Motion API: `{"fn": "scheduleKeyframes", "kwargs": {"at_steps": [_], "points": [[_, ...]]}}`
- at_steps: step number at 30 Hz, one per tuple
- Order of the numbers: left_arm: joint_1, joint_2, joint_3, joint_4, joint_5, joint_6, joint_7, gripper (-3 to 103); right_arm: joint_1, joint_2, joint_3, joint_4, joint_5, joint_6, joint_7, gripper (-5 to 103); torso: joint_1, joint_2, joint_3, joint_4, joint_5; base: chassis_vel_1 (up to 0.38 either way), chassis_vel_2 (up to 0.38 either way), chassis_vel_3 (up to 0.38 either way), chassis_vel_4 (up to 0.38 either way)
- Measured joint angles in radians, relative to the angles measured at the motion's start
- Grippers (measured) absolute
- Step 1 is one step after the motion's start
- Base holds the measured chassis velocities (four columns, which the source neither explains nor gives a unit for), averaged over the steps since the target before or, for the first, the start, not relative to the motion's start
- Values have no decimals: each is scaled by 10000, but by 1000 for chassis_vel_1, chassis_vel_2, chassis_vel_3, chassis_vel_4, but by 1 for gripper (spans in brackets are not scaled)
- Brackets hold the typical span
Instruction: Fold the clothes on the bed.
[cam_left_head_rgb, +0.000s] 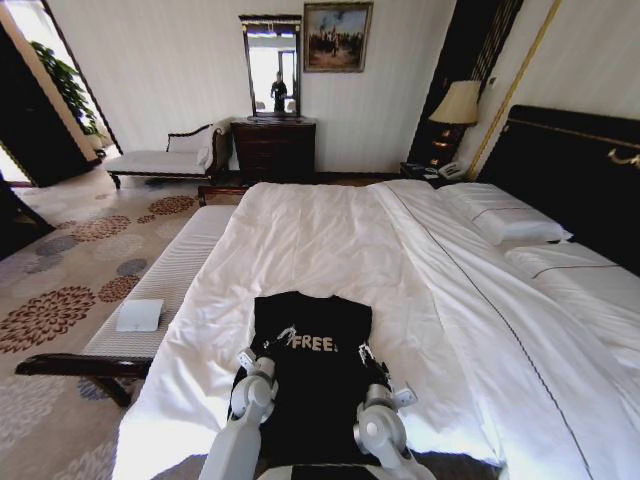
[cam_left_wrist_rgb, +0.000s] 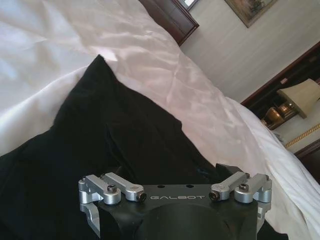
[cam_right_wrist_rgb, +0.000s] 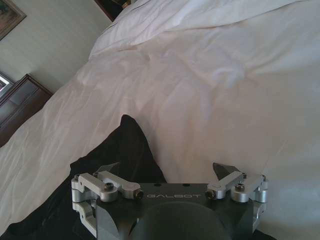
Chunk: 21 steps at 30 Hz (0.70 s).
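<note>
Shirt: the black T-shirt (cam_left_head_rgb: 312, 375) lay on the near part of the bed (cam_left_head_rgb: 330, 250), directly under and just ahead of both pincers, its white lettering facing up.
Left pincer: the left pincer (cam_left_head_rgb: 247, 362) sat low over the shirt's left edge; in the left wrist view (cam_left_wrist_rgb: 175, 186) its jaws stood spread, gripping nothing, with black cloth beneath and beyond them.
Right pincer: the right pincer (cam_left_head_rgb: 383, 368) sat over the shirt's right edge; its wrist view (cam_right_wrist_rgb: 167, 172) showed the jaws apart and empty, a dark corner of cloth poking out ahead on the left finger's side, white sheet ahead of the other.
Step in hand: judged to be taking hold of the two side edges for a fold.
How to do it well: each pincer should probably close on shirt fabric alone, not the sheet below; the right one looked to sit partly over bare sheet, so nudging it toward the cloth would help.
Risk: uneven grips would likely skew the fold.
</note>
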Motion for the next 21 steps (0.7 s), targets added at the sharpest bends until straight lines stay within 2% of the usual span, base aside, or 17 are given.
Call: {"fn": "scheduleKeyframes", "kwargs": {"at_steps": [4, 13, 18, 19, 21], "points": [[-440, 24, 231, 202, -22, -102, 124, 100, -6, 65, -9, -70, -96, -3, 8, 100, 0, 0, 0, 0, 0, 0, 0, 0, 0], [-337, 215, 954, -205, 180, -109, 488, 100, 83, 76, -12, -91, -152, -34, 33, 100, 0, 0, -1, -1, -1, 0, 0, 0, 0], [-145, 307, 454, -400, 64, -124, 381, 100, 481, -178, -11, -160, -283, -317, 15, 100, 1, 0, -1, 0, 1, 0, 0, 0, 0], [168, 483, -133, -886, 7, -244, 219, 100, 1086, -686, -47, -510, -464, -810, -238, 100, 0, 0, -1, -1, 0, 0, 0, 0, 0], [409, 629, -447, -1211, -8, -283, 81, 100, 1471, -1088, -134, -718, -159, -1010, -862, 100, 0, 1, 0, 0, 2, 0, 0, 0, 0]]}}
